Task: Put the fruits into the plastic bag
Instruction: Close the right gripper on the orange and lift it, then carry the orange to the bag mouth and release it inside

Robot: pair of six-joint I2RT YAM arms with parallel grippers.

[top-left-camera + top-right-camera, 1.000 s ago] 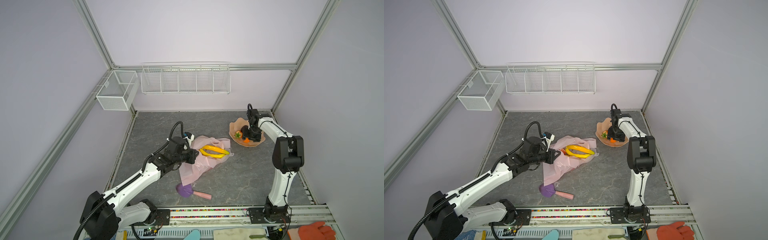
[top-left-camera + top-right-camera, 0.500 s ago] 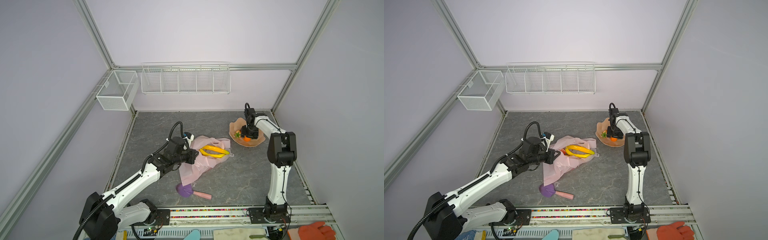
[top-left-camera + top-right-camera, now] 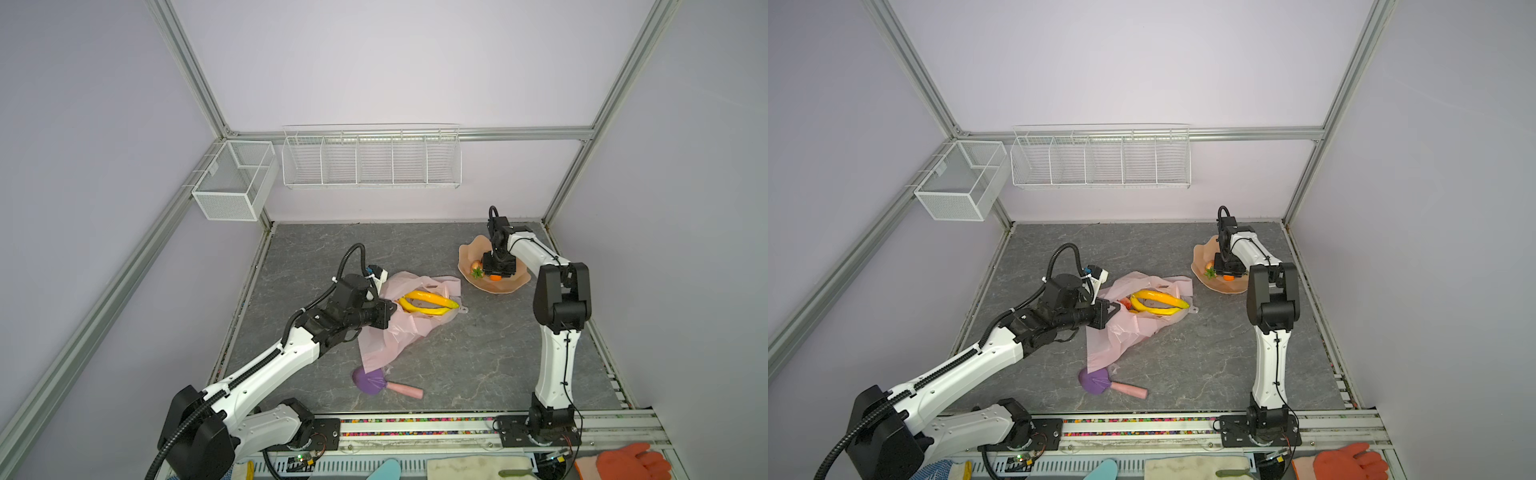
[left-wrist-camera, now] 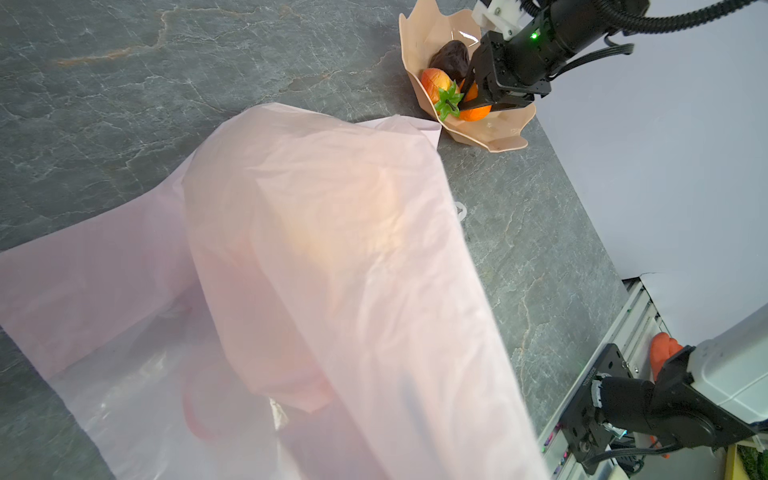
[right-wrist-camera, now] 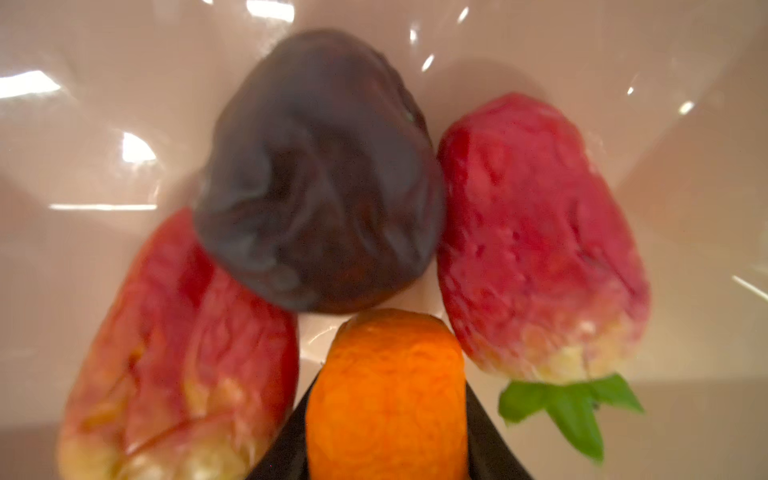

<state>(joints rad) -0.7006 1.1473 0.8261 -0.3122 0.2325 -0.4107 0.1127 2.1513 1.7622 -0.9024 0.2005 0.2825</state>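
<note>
While the left claw (image 3: 1115, 308) is closed on the lifted edge of the thin translucent pale-pink plastic bag (image 3: 399, 332), the film drapes over it and hides the pinch in the left wrist view. The bag lies crumpled mid-counter (image 3: 478, 353), and two yellow green-tipped toy bananas (image 3: 428, 302) rest in its open mouth. Near the counter's far right corner the right claw (image 4: 478, 102) is down in the peach-coloured wavy-edged bowl (image 3: 467, 253), its black fingers (image 5: 282, 453) pressed against both sides of the small toy orange (image 5: 386, 395). A dark purple-brown wrinkled ball (image 5: 320, 174) and two red strawberries (image 5: 536, 232) lie beside it in the bowl. A purple round-headed tool with a pink handle (image 3: 370, 380) lies near the counter's front edge.
</note>
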